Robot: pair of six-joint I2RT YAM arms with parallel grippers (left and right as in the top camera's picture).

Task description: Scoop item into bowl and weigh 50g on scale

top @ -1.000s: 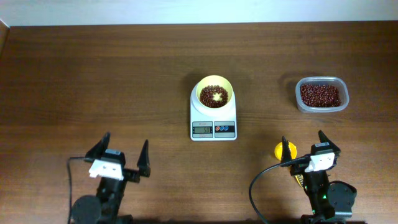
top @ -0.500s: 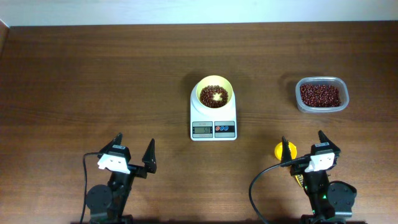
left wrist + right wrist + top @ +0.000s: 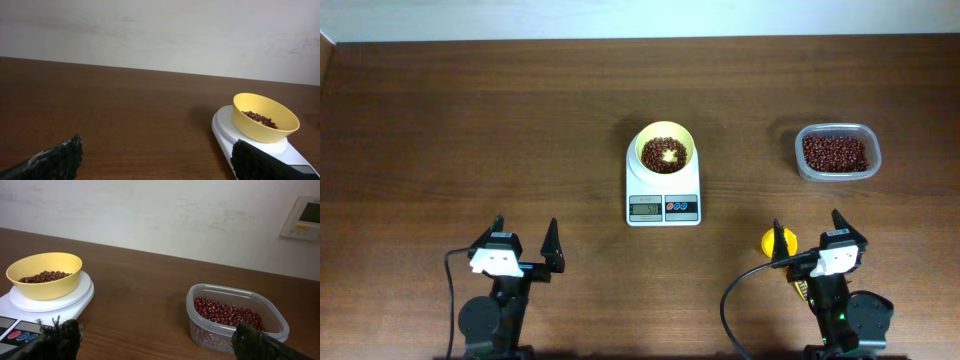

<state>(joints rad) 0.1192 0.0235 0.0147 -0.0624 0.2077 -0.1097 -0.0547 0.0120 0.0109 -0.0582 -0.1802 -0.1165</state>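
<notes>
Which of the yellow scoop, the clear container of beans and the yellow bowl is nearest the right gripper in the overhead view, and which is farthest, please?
Measured from the right gripper:
1. Yellow scoop, right beside its left finger.
2. Clear container, ahead of it and slightly right.
3. Yellow bowl, on the scale, well off to its left at the table's middle.

Left of the scale [image 3: 663,196]: bare tabletop [image 3: 470,130]; my left claw [image 3: 526,224] has open passage.
On the scale: bowl [image 3: 665,149] blocks the top.
Right of the scale: container [image 3: 837,152] and yellow scoop [image 3: 778,240] stand in my way.
</notes>
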